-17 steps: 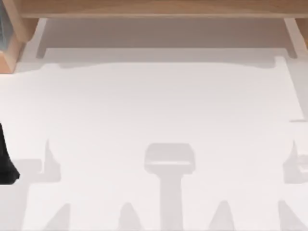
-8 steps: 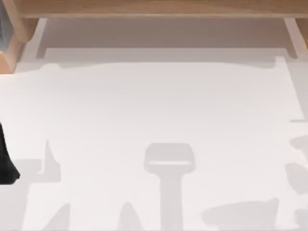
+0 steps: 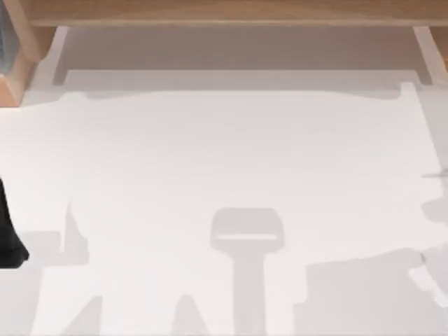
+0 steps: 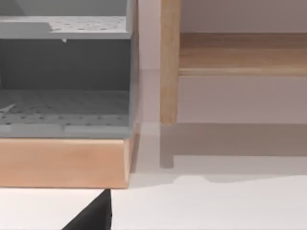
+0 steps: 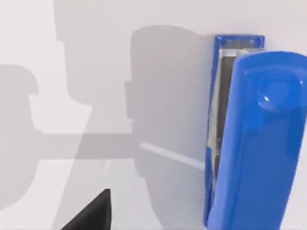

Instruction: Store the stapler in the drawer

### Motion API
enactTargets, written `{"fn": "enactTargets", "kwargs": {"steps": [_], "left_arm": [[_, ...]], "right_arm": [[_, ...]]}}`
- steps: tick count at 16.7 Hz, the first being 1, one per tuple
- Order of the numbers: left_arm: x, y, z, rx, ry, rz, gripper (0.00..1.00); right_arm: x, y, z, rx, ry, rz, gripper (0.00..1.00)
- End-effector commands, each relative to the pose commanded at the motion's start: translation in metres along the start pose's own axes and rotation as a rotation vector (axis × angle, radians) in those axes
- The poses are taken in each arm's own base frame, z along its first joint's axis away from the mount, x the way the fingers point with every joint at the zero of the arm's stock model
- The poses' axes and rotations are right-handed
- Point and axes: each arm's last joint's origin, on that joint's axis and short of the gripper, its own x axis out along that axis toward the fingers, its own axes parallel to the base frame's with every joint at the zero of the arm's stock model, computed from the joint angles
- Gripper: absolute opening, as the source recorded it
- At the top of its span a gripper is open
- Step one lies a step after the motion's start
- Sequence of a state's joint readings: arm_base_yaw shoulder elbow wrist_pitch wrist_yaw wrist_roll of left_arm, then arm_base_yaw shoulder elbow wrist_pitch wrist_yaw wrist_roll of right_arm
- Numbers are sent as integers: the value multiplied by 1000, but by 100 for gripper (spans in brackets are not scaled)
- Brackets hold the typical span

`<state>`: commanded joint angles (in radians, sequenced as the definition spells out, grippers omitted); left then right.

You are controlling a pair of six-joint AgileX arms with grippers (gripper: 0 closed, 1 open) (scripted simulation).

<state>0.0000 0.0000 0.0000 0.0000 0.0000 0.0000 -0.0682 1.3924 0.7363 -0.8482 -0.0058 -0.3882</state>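
Observation:
The blue stapler [image 5: 249, 139] lies flat on the white table, close under my right wrist camera, with its metal base showing along one side. A black part of my right gripper [image 5: 91, 213] hangs above bare table beside the stapler, apart from it. The drawer is a grey unit [image 4: 64, 129] with perforated floors on a wooden base [image 4: 62, 163], and a sliver of it shows at the table's far left corner [image 3: 4, 42]. A black part of my left gripper [image 4: 91, 215] hangs in front of that base. My left arm [image 3: 8, 238] shows at the left edge of the table.
A wooden shelf [image 3: 224, 12] runs along the back of the table, standing on wooden posts [image 4: 169, 62]. The white table top [image 3: 224, 154] carries grey shadows, with a broad one at the front right [image 3: 364, 294].
The broad shadow at the table's front right has grown and spread toward the right edge. The left arm at the left edge has not moved.

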Motion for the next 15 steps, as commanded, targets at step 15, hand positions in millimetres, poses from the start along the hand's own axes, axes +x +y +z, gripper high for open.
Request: {"fn": "enactTargets", "kwargs": {"steps": [15], "left_arm": [[0,0,0,0,0,0,100]], "right_arm": [[46,-2,5,-18,46,20,100]]}}
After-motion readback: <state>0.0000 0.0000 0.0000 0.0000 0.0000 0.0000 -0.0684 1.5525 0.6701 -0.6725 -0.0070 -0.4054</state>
